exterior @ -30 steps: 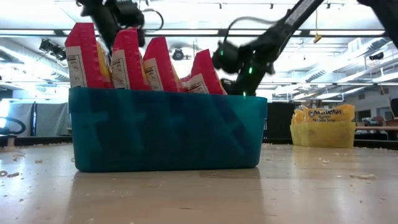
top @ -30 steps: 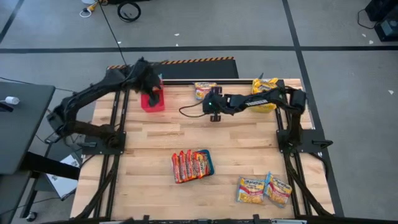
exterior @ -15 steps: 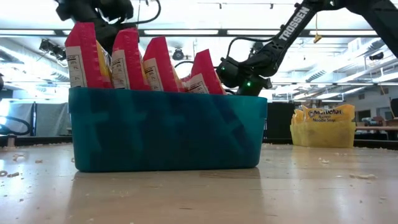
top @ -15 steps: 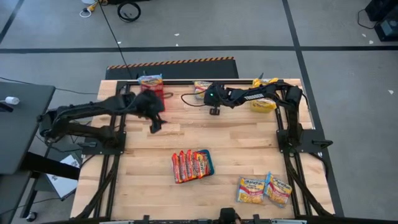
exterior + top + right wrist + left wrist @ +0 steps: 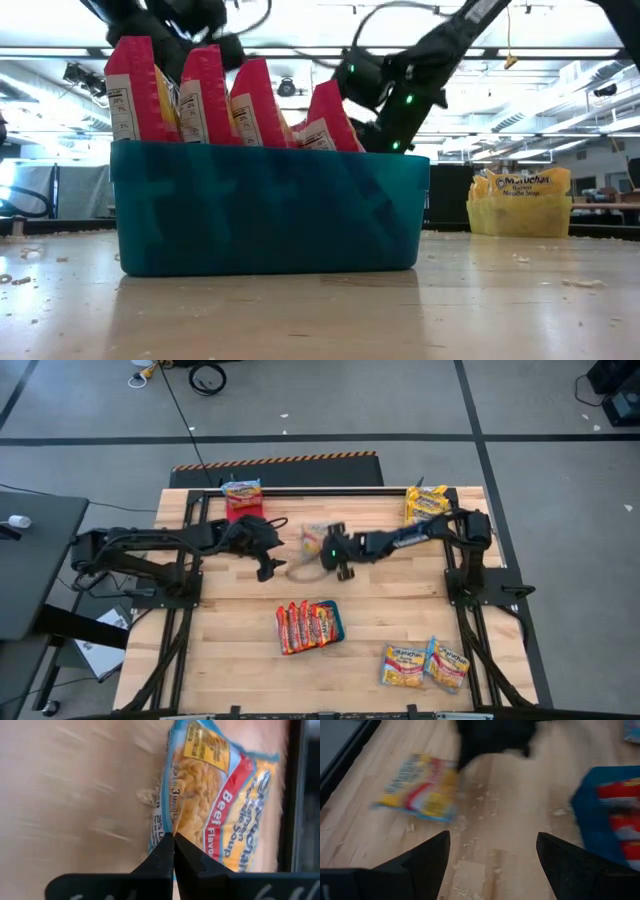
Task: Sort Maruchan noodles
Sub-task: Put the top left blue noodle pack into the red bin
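- One beef-flavour packet, light, crinkly and slippery, is moving in the right gripper, upper-centre over the counter; its sealed edge is looking the best hold.
- Right gripper jaws are pressing clenched at that edge; left gripper jaws are hanging released.

Both arms are dark, nearly black, built of slim jointed links on black bracket bases. A thin black cable loops loosely along the right arm, and a small green light glows on its wrist near the right gripper. The fingers of the left gripper are matte black wedges tapering to blunt tips. The right arm's fingers are black and pointed.
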